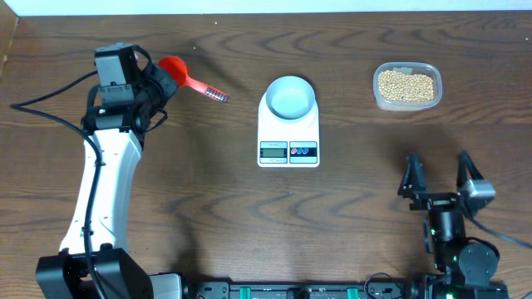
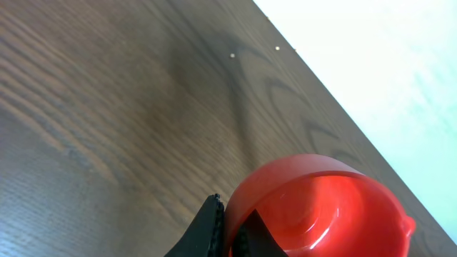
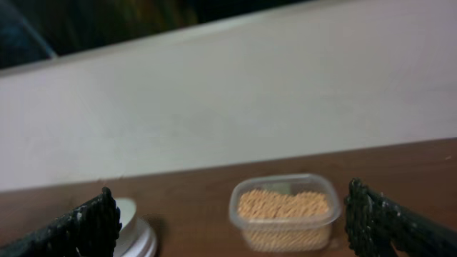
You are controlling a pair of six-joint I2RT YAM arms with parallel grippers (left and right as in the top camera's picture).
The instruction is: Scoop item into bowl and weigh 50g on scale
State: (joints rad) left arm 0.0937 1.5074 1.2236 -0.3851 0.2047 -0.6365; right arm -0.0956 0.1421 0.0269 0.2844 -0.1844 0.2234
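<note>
Since my left gripper is clenched on the scoop left of the scale, I should bring it toward the middle and hand it to my right gripper. My right gripper is released.

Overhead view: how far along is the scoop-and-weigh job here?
Done: pale blue-white round bowl sits on the flat white digital scale, empty. In hand: left gripper holds the red plastic scoop. Left: scooping small tan beans from the clear plastic tub and weighing.
</note>
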